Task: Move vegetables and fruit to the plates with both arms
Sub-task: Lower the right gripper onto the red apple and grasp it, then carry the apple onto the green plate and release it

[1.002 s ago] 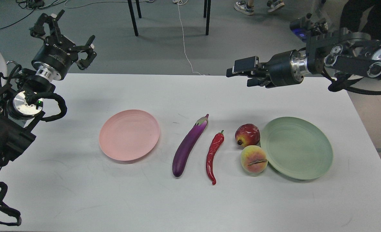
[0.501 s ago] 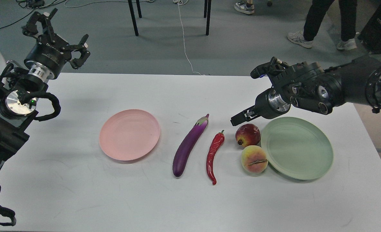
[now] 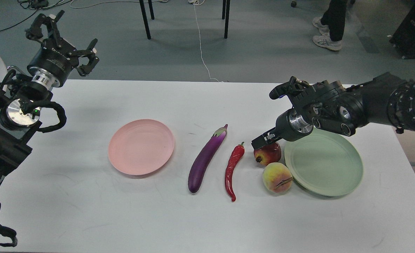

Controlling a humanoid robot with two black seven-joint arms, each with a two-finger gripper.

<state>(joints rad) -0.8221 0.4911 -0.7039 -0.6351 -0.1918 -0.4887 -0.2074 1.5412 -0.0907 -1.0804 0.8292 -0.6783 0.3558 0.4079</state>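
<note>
**Right gripper down on the pomegranate**

Right gripper (image 3: 265, 140) sits atop the pomegranate (image 3: 268, 154), jaws touching it; whether clenched, cannot tell; peach (image 3: 277, 177) just in front, against the green plate (image 3: 325, 168); eggplant (image 3: 206, 159) and chili (image 3: 232, 169) lie between plates on the tabletop (image 3: 88, 211); pink plate (image 3: 140, 147) bare; left gripper (image 3: 61, 37) raised at far left, jaws released.

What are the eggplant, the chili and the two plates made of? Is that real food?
The eggplant and chili look like plastic models: very glossy, even colour, hard highlights, no blemishes. Real ones cannot be ruled out from here. The pink plate and green plate look like matte plastic or melamine: dull, uniform surfaces with faint rings, no glaze shine.
</note>
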